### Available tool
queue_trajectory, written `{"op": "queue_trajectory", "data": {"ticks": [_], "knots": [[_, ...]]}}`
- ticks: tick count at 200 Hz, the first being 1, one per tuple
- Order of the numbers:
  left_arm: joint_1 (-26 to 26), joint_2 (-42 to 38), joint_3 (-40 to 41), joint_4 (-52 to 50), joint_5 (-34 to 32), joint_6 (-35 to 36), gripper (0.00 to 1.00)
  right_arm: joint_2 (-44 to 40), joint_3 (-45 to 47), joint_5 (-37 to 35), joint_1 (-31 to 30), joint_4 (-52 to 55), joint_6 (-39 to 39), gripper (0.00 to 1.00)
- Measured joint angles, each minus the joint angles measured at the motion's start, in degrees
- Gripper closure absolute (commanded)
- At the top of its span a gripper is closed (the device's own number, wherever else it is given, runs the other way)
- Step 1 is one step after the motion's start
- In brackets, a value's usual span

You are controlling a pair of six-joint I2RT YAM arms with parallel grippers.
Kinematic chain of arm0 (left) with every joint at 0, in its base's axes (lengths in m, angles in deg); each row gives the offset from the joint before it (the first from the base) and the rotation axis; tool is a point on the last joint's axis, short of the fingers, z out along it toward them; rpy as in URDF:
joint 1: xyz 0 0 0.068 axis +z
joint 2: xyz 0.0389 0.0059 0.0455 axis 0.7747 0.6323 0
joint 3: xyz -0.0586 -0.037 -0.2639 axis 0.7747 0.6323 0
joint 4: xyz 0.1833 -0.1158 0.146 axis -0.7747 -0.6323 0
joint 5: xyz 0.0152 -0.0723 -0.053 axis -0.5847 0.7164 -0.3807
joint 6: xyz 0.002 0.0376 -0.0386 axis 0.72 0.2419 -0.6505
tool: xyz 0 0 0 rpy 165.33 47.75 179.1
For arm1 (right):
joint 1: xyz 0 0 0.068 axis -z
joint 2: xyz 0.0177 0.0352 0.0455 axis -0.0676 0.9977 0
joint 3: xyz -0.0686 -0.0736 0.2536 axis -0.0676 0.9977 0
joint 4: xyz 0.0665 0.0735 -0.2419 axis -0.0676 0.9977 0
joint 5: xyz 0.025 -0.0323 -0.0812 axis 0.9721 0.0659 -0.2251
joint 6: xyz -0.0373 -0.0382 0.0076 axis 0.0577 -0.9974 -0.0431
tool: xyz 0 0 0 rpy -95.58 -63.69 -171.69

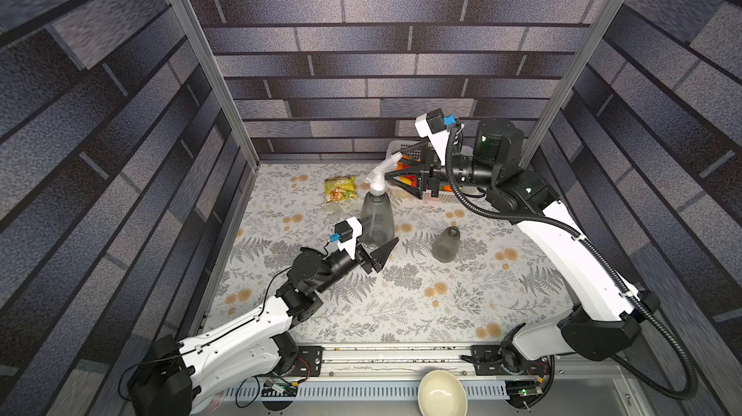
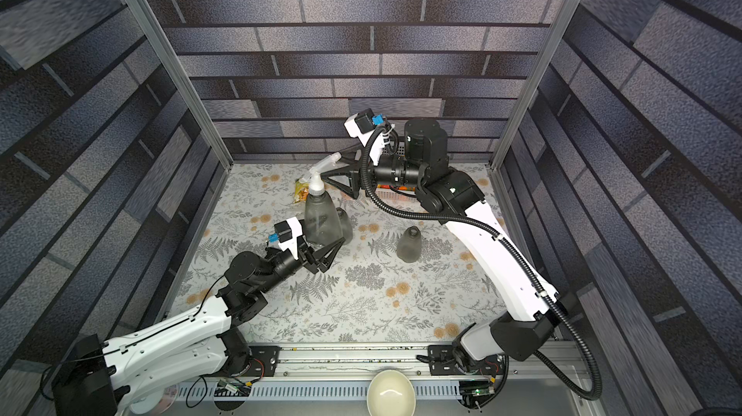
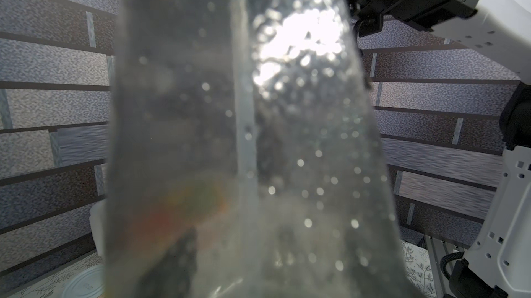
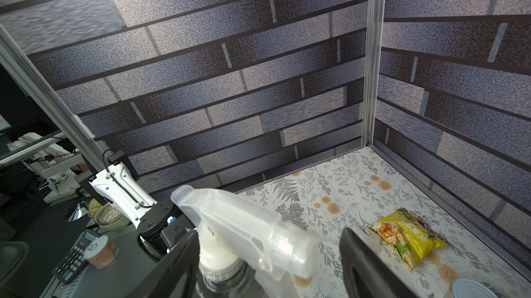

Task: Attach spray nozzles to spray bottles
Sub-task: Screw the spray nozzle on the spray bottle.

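A smoky-grey spray bottle [image 1: 376, 215] [image 2: 320, 217] stands upright left of the mat's middle. A clear-whitish spray nozzle [image 1: 379, 177] [image 4: 238, 224] sits on its neck. My left gripper [image 1: 377, 247] [image 2: 321, 247] is shut on the bottle's wide base, and the bottle [image 3: 258, 138] fills the left wrist view. My right gripper [image 1: 393, 165] [image 4: 270, 242] is open around the nozzle: one finger lies by the collar, the other stands off with a gap. A second bottle [image 1: 446, 244] stands bare-necked to the right. A third bottle [image 2: 344, 225] stands just behind the held one.
A yellow snack bag [image 1: 340, 189] [image 4: 408, 236] lies at the back of the floral mat [image 1: 401, 305]. A white basket [image 1: 397, 148] with colourful items sits behind my right gripper. A tin can [image 4: 471, 289] stands near the bottles. A cream bowl [image 1: 441, 394] rests in front of the rail.
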Motion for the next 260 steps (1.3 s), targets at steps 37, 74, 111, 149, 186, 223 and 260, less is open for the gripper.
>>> {"op": "queue_trajectory", "data": {"ticks": [37, 74, 111, 149, 186, 223, 260], "knots": [[0.3, 1.9, 0.0, 0.0, 0.0, -0.2, 0.34, 0.0, 0.0, 2.5, 0.0, -0.2, 1.7, 0.48], [0.5, 3.8, -0.4, 0.0, 0.0, -0.6, 0.34, -0.1, 0.3, 2.4, -0.9, 0.5, 1.5, 0.54], [0.7, 4.0, -0.6, 0.0, 0.1, -0.6, 0.34, -2.3, 3.7, -0.4, -2.8, 1.6, 0.1, 0.61], [0.7, 4.0, -0.7, 0.0, 0.1, -0.6, 0.34, -4.1, 4.6, -6.5, -5.4, 3.3, -1.7, 0.66], [0.7, 4.0, -1.0, -0.3, -0.5, -0.6, 0.34, -5.0, 4.7, -13.7, -8.6, 5.0, -3.0, 0.64], [0.7, 4.0, -1.1, -1.3, -1.3, -0.4, 0.34, -6.5, 6.3, -19.2, -11.1, 5.9, -3.7, 0.59], [0.1, 4.0, -1.5, -2.2, -2.0, 0.7, 0.34, -7.6, 6.6, -23.8, -13.6, 7.5, -4.0, 0.53]]}}
